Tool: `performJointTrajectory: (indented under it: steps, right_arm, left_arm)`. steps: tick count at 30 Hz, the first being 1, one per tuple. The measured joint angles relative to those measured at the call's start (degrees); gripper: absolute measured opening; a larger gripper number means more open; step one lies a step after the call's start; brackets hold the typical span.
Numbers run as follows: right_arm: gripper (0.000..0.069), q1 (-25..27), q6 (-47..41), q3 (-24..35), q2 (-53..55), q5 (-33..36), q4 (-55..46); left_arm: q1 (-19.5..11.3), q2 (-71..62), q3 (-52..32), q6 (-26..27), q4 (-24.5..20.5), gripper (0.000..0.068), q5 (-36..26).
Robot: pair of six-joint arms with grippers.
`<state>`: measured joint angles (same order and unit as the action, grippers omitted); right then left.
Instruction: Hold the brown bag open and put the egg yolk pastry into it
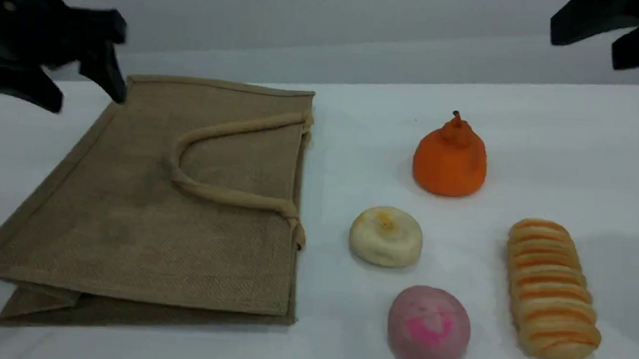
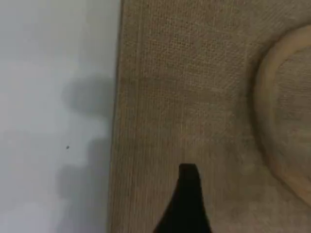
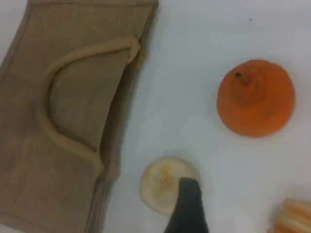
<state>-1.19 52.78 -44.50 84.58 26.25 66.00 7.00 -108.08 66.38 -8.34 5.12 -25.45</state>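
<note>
Scene view: the brown bag (image 1: 146, 208) lies flat at frame left with its mouth shut, and the egg yolk pastry (image 1: 385, 236) sits near that mouth at lower centre of the tabletop (image 1: 577, 134). My left gripper (image 1: 87, 98) and right gripper (image 1: 583, 44) hang spread, holding nothing. I might pinch both jute layers together, leaving no opening, or grab the pink bun (image 1: 428, 326) close by.

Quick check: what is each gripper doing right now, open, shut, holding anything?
Left gripper: open, holding nothing, over the far left corner of the brown bag.
Right gripper: open, holding nothing, high above the table.
</note>
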Motion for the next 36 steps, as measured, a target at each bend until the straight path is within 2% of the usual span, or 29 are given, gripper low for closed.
performJointTrajectory:
  steps: [7,15,23,30,36]
  right_arm:
    - [0.051,0.0,2.1,0.0,0.8,-0.4,2.0]
    - [0.051,0.0,2.0,0.0,0.8,-1.0,1.9]
    - [0.051,0.0,2.0,0.0,0.7,-0.7,1.8]
    - [0.051,0.0,2.0,0.0,0.7,-0.7,1.8]
    - [0.051,0.0,1.9,0.0,0.7,-0.7,1.8]
  left_arm:
    - [0.3,-8.4,6.1,0.1,2.5,0.0559,-1.1]
    - [2.3,-13.3,9.8,0.2,2.6,0.0559,-1.0]
    - [2.3,-16.7,11.9,0.1,2.8,0.0559,-1.1]
    - [3.5,-18.9,12.2,0.1,4.1,0.0559,0.6]
    - [3.6,-21.3,12.7,0.1,4.0,0.0527,0.5]
